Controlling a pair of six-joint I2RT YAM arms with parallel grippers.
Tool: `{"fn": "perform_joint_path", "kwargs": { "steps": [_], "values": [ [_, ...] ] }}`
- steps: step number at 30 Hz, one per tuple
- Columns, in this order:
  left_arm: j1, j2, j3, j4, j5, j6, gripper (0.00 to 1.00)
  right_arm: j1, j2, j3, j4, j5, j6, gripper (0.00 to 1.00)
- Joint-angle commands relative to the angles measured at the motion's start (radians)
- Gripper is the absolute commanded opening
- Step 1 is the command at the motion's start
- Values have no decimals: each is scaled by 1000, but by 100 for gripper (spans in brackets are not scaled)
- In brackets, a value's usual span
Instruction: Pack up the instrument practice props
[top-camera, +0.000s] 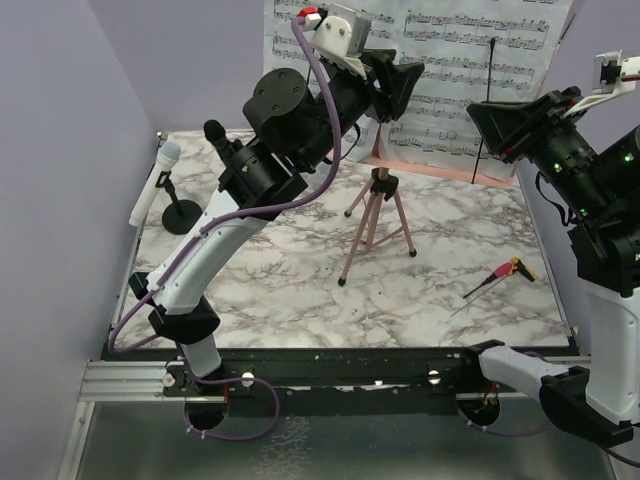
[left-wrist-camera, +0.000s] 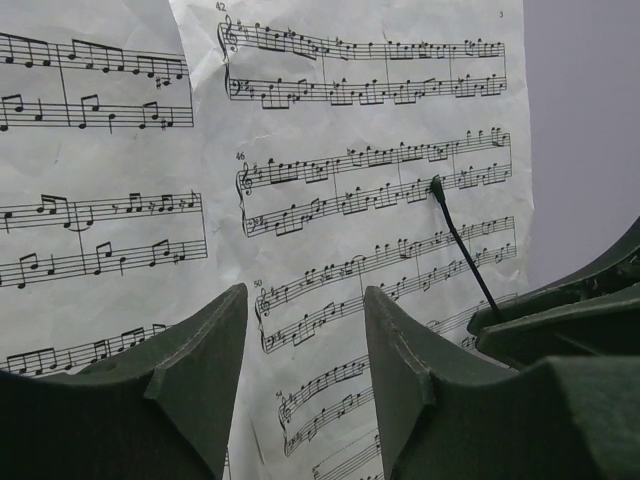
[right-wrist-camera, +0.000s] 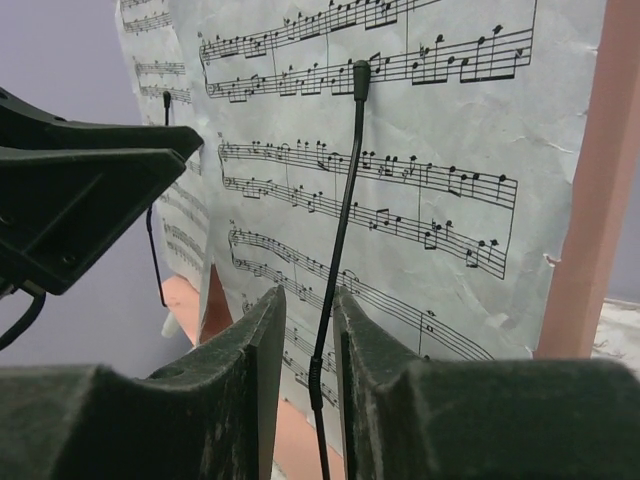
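Note:
White sheet-music pages (top-camera: 470, 60) lean on the pink board (top-camera: 430, 165) at the back, above the pink tripod legs (top-camera: 375, 225). My left gripper (top-camera: 402, 85) is raised in front of the pages (left-wrist-camera: 350, 120); its jaws (left-wrist-camera: 305, 300) are open and empty. My right gripper (top-camera: 487, 125) faces the right page (right-wrist-camera: 420, 150). Its jaws (right-wrist-camera: 308, 300) stand narrowly apart around a thin black page-holder wire (right-wrist-camera: 340, 220), not closed on it. The white microphone (top-camera: 155, 185) leans in a black round-based holder (top-camera: 182, 215) at the left. A black microphone (top-camera: 214, 133) shows behind my left arm.
A small red, yellow and black stick (top-camera: 503, 276) lies on the marble tabletop (top-camera: 300, 290) at the right. The purple side walls (top-camera: 60, 200) stand close. A second wire (right-wrist-camera: 150, 240) holds the left page. My left gripper shows in the right wrist view (right-wrist-camera: 80, 200).

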Motion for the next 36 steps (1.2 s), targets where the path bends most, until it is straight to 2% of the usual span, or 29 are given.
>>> {"fn": "perform_joint_path", "kwargs": {
  "steps": [1, 6, 16, 23, 29, 36],
  "values": [
    [15, 7, 23, 45, 45, -23, 51, -2, -5, -15, 48, 6, 3, 27],
    [33, 20, 24, 69, 67, -49, 49, -2, -6, -22, 56, -1, 3, 19],
    [60, 52, 28, 94, 50, -74, 47, -2, -20, -43, 70, -2, 1, 12],
    [75, 61, 24, 124, 94, -110, 47, -2, -24, -55, 73, 1, 3, 10],
    [76, 9, -53, 146, -17, -100, 52, -2, -35, -69, 86, 7, 1, 10],
    [76, -19, -94, 162, -57, -104, 53, -2, -39, -86, 103, 2, 4, 10]
  ]
}}
